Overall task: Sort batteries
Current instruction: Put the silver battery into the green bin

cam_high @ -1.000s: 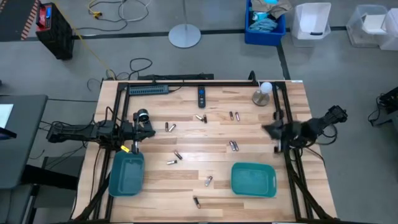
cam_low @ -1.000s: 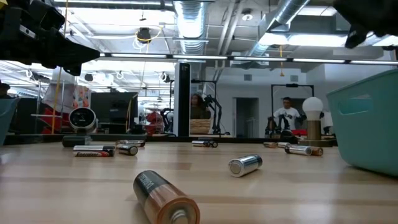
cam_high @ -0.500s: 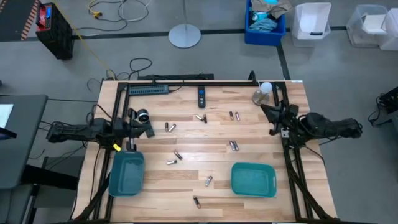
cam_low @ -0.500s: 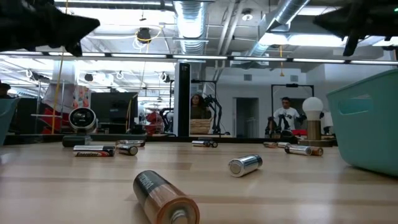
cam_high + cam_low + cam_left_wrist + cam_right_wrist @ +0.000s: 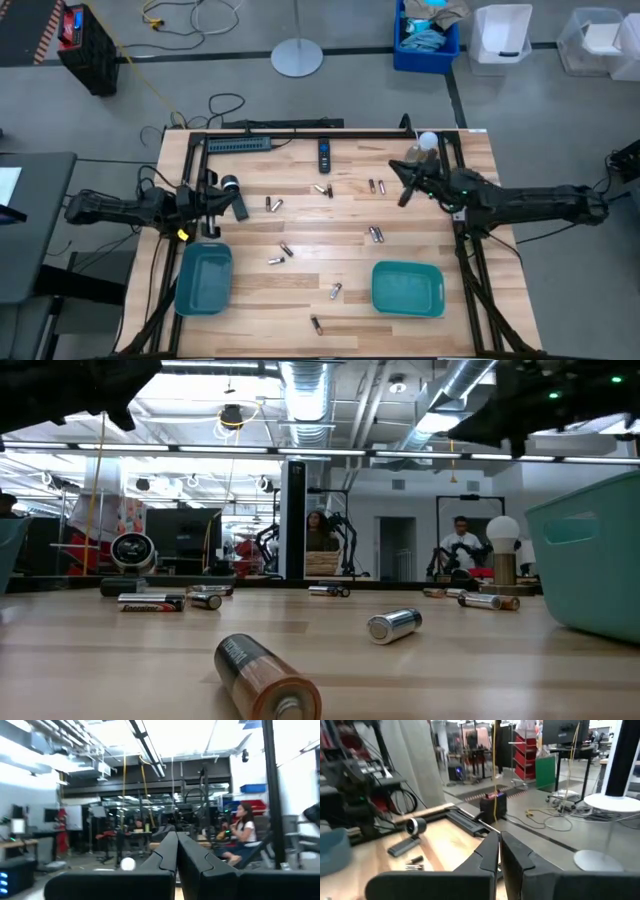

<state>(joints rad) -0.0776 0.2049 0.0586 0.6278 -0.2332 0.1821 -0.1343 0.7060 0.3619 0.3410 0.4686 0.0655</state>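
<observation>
The batteries [image 5: 375,234] are lying loose and scattered across the middle of the wooden surface [image 5: 300,280], mostly in close pairs, with none visibly sitting in either teal tray: the left tray [image 5: 203,279] or the right tray [image 5: 408,288]. The right end effector [image 5: 403,183] is reaching out over the far right part of the surface with its fingers [image 5: 492,851] pressed together, close to a pair of batteries [image 5: 376,186] and carrying nothing. The left end effector [image 5: 238,206] is hovering at the left edge, just above the left tray, fingers [image 5: 176,851] also pressed together and empty.

The likely trouble, as I am judging it, is coming from those closed fingers: descending without spreading first, they would be pushing a battery instead of straddling it. These are round cylinders on a smooth surface, so a nudge is probably sending one rolling, possibly toward an edge or into its neighbours. The paired batteries are lying nearly touching, so a grasp there is risking catching two at once or knocking the second away. The small lamp [image 5: 425,146] is standing just behind the right arm and could be getting bumped during a swing
</observation>
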